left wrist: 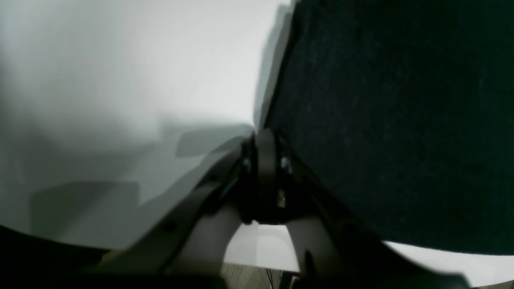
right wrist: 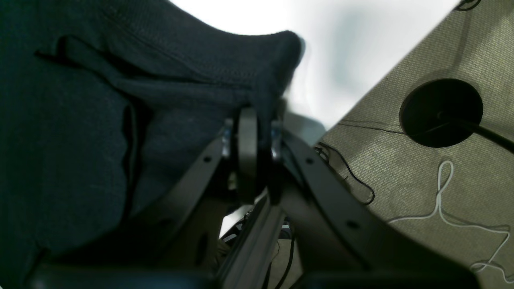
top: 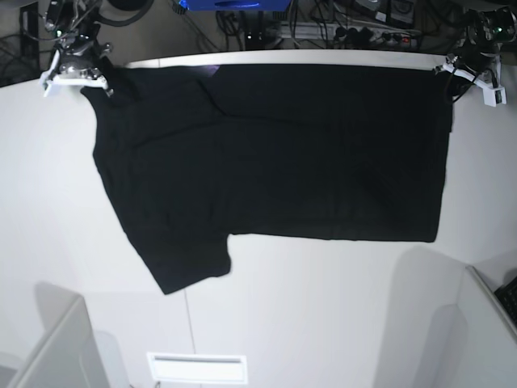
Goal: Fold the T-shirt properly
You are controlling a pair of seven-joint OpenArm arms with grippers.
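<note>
T-shirt (top: 275, 153) lies spread on the white table (top: 339, 323), dark and wide, its long side running from nine to three o'clock in the base view. One sleeve sticks out at seven o'clock. The left gripper (left wrist: 257, 140) is pinched shut at the shirt's corner, at about one o'clock; in its own wrist view the cloth spreads from twelve to four o'clock. The right gripper (right wrist: 257, 116) is at the other top corner, near eleven o'clock, with cloth bunched between its fingers. The far edge is nearest to both hands, and the rest of the shirt lies toward six o'clock from them. That is likely the way the fold must go. Nothing seems to block it, but the creases by the right gripper could make it lumpy.
</note>
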